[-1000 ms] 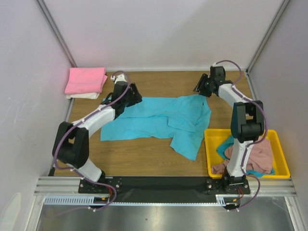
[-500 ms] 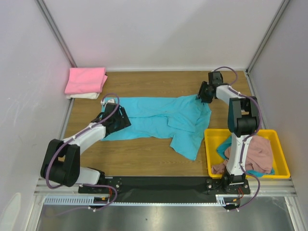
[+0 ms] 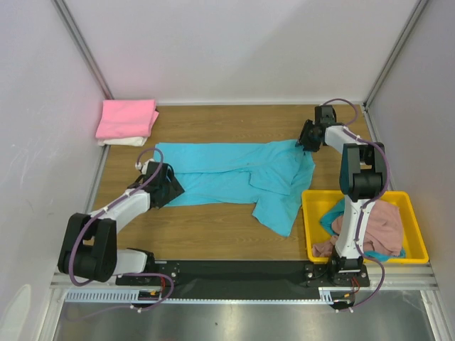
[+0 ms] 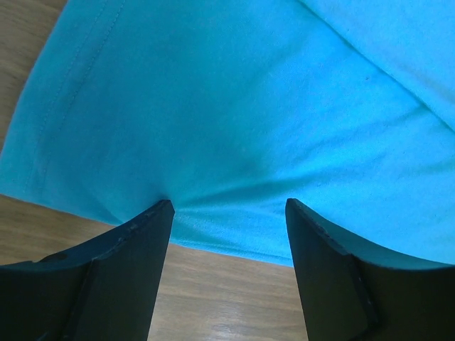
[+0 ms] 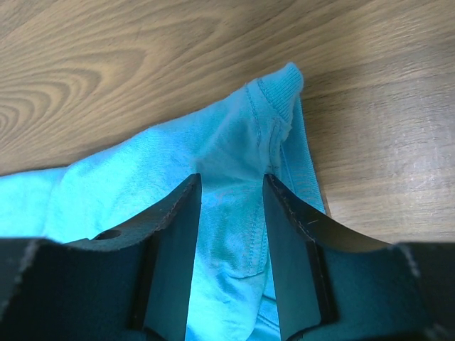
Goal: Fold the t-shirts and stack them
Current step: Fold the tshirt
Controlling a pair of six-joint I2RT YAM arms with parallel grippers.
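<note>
**Counter [image 3: 213, 227] contents, near edge to far wall**

1. Yellow tray [image 3: 313, 213], near right. It holds the waiting stock: a dusty pink t-shirt [image 3: 384, 224] crumpled over a teal t-shirt [image 3: 328, 219], both unfolded.
2. Left end effector [image 3: 170, 190], near left. Its jaws are wide apart and set down on the turquoise t-shirt [image 3: 227, 174] at its near-left hem. Cloth lies in the gap and nothing is pinched. I judge it is placed to take that corner.
3. Turquoise t-shirt, mid-counter. It is spread lengthwise, hem to the left, with one sleeve trailing toward the tray (the piece in hand).
4. Right end effector [image 3: 304, 142], far right. Its jaws are about halfway apart, astride a ridge of cloth just short of the collar [image 5: 281, 89], which stands up in a peak. No firm clamp shows. The two ends are likely covered so that the shirt can be drawn flat.
5. Finished stack, far left corner. A bright pink t-shirt [image 3: 128, 117] lies folded on a cream white t-shirt [image 3: 121, 141], well apart from the work.
</note>
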